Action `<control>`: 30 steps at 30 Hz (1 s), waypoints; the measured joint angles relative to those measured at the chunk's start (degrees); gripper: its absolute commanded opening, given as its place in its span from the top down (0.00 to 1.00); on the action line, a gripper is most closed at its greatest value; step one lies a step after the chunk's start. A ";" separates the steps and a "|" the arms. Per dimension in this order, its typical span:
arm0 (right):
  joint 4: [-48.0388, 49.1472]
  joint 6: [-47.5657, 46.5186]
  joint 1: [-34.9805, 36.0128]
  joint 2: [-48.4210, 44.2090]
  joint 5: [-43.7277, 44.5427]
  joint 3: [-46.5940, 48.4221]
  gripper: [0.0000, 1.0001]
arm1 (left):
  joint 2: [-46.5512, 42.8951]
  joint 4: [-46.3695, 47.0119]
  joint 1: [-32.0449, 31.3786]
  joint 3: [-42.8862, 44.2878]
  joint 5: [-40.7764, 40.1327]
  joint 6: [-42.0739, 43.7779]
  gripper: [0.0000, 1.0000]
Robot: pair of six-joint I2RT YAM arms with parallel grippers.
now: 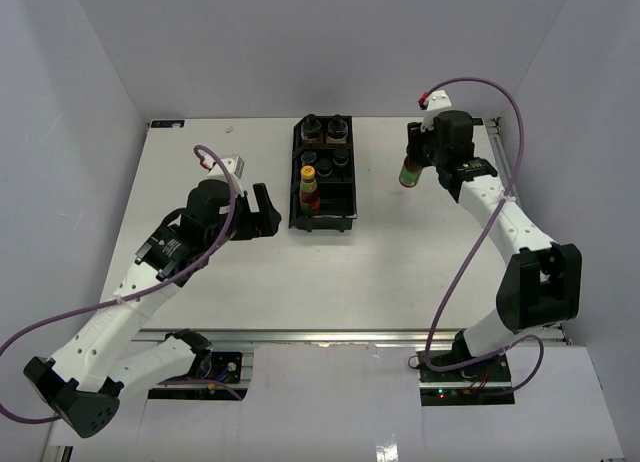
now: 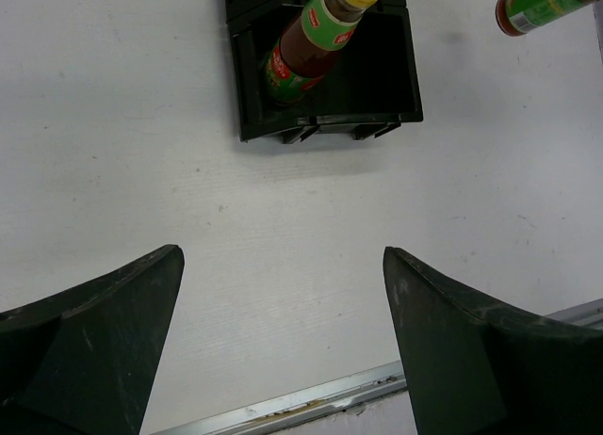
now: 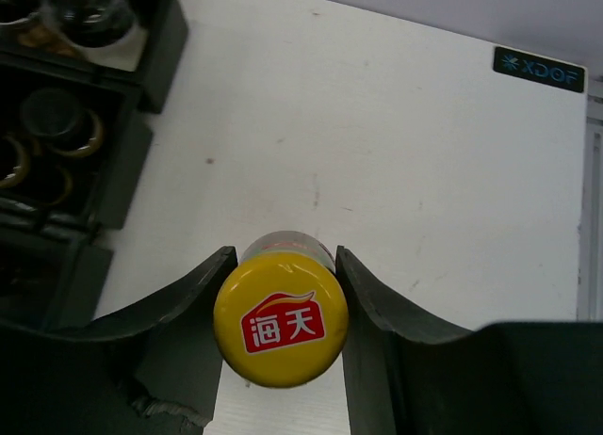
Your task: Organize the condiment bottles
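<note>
Left gripper (image 1: 262, 210) (image 2: 283, 256): you are holding it wide open over the bare bench (image 1: 350, 282), gripping nothing, with its fingers pointing at the near end of the tray.
Tray (image 1: 323, 225) (image 2: 320, 129) (image 3: 122, 171): the long black tray is lying lengthwise at the middle of the bench, between your two arms.
Short jars (image 1: 312, 130): two black-capped jars are sitting side by side in the far compartment. More dark caps (image 1: 343, 157) are showing in the middle one, though you cannot count them cleanly.
Slim bottle in tray (image 1: 309, 187) (image 2: 311, 40): it is standing in the near compartment, on its left side, yellow cap up.
Second slim bottle (image 1: 410, 170) (image 2: 542, 4) (image 3: 281, 319): it is hanging upright to the right of the tray and apart from it. Its base is clear of the bench.
Right gripper (image 1: 420, 147) (image 3: 283, 265): you are clamping it on this bottle just under the yellow cap, one finger on each side.
</note>
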 measured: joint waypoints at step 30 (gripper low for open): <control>5.79 0.77 24.67 1.43 -1.79 -0.90 0.92 | 6.13 -1.32 0.00 5.53 2.40 -2.29 0.02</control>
